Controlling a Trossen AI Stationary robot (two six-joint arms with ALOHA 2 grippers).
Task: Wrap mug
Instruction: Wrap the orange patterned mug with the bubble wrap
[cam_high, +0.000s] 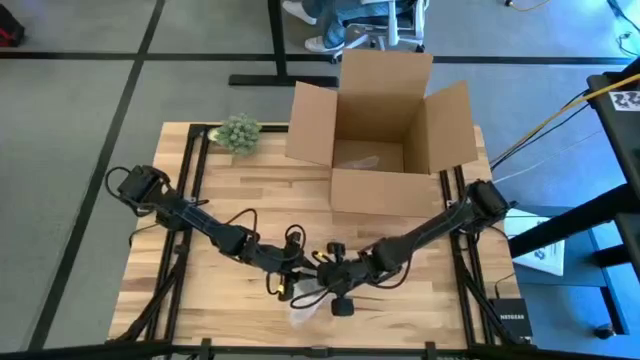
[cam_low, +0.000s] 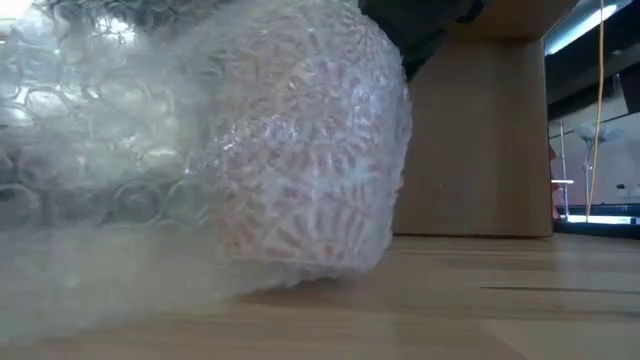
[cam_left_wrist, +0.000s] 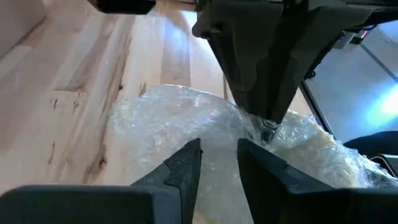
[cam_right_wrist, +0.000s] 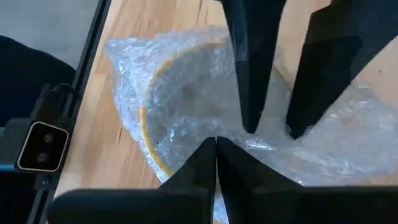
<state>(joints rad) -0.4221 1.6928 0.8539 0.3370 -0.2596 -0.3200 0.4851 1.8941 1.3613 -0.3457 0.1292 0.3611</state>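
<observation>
Bubble wrap (cam_low: 150, 180) fills the low view, covering the mug (cam_low: 310, 170) on the table (cam_low: 520, 290) near the front edge. Both grippers meet over it. Right gripper (cam_right_wrist: 216, 146) has its fingers pressed together, pinching a fold of wrap above the yellow mug rim. Left gripper (cam_left_wrist: 219, 152) is narrowly open, tips at the wrap, holding nothing clearly. To do this step well, I'd keep the pinch tight and pull the film snug across the mouth without tipping the mug. Cardboard box (cam_high: 385, 130) waits open behind.
</observation>
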